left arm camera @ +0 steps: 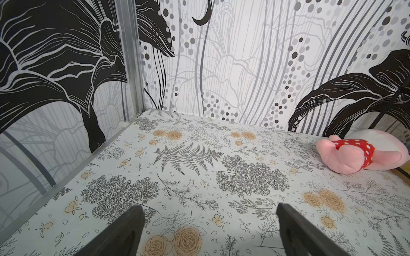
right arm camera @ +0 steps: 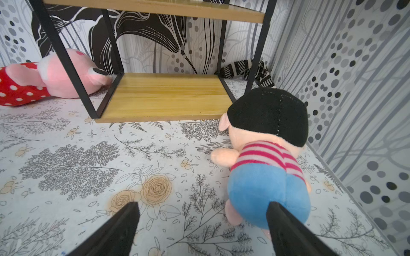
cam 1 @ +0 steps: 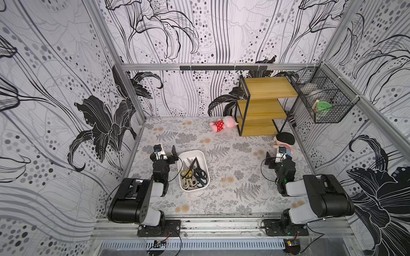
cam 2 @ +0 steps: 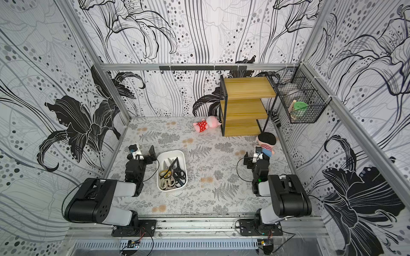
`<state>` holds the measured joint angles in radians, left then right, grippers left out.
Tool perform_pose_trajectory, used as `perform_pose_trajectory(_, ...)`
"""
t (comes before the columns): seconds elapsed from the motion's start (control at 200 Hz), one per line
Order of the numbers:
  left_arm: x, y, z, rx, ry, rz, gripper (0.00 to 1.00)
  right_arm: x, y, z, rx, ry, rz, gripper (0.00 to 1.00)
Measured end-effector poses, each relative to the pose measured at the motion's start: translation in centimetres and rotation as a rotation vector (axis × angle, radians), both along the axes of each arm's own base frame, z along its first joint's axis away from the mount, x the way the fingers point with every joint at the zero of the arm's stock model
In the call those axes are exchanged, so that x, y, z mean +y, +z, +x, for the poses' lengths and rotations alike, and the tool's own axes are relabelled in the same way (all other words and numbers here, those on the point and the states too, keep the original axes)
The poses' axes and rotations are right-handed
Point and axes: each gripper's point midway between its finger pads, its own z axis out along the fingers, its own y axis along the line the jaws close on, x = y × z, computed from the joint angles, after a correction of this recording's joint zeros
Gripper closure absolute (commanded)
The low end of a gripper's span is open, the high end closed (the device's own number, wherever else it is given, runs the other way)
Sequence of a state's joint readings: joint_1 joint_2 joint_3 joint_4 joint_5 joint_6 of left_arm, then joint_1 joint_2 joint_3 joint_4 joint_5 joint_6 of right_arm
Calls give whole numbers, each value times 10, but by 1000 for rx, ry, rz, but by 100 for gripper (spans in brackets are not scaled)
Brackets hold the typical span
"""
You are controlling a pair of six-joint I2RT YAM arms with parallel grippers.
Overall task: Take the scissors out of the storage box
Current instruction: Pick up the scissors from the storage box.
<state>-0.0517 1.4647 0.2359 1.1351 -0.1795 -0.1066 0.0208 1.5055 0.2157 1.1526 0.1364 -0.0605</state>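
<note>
Left gripper (left arm camera: 208,210) spread wide beside storage box (cam 1: 191,154) (scissors (cam 1: 195,175) inside).

Steel-bladed scissors (cam 1: 195,171) piled in shallow white plastic storage box (cam 1: 200,156): lower pairs hidden, count unclear.

Fern-and-rose patterned table (cam 1: 221,155) carries 5 things: white storage box (cam 1: 200,156); 3-tier wooden shelf (cam 1: 264,106); pink plush (cam 1: 223,124) beside it; striped-shirt doll (cam 1: 285,139); striped cloth (right arm camera: 244,69) behind shelf.

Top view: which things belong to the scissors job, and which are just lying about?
Job: scissors, storage box.
Lying about: pink plush, black-haired doll, wooden shelf, wire basket.
</note>
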Motion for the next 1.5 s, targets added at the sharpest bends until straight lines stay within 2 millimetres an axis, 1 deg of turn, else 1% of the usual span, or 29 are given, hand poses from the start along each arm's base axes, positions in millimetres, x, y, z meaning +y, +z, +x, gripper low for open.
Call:
perform_pose_trajectory(0.936, 0, 3, 0, -13, -1, -1, 2, 1, 0, 1, 4, 6, 14, 4)
perform_pose_trajectory(0.996, -1, 3, -1, -12, 4, 0, 2, 1, 3, 3, 14, 6, 14, 4)
perform_pose_trajectory(1.046, -2, 2, -1, -2, 11, 3, 2, 1, 11, 6, 10, 6, 14, 4)
perform_pose_trajectory(1.111, -4, 3, 3, 29, 17, 7, 2, 1, 31, 11, -14, 4, 15, 5)
perform_pose_trajectory(1.196, -8, 13, 22, 77, 22, -11, 2, -3, 61, 17, -37, -26, 50, 5)
perform_pose_trajectory(1.276, -16, 30, 43, 114, 24, -23, 2, -7, 92, 26, -31, -68, 114, 5)
perform_pose_trajectory(1.347, -29, 40, 52, 144, 12, -35, 2, -5, 116, 33, -6, -93, 174, 5)
perform_pose_trajectory(1.387, -34, 42, 54, 166, 6, -52, 2, -1, 129, 36, 13, -100, 215, 5)
perform_pose_trajectory(1.427, -41, 41, 54, 198, -5, -71, 2, 2, 137, 36, 34, -108, 259, 5)
perform_pose_trajectory(1.497, -45, 38, 51, 241, -4, -109, 2, 5, 141, 33, 89, -134, 339, 5)
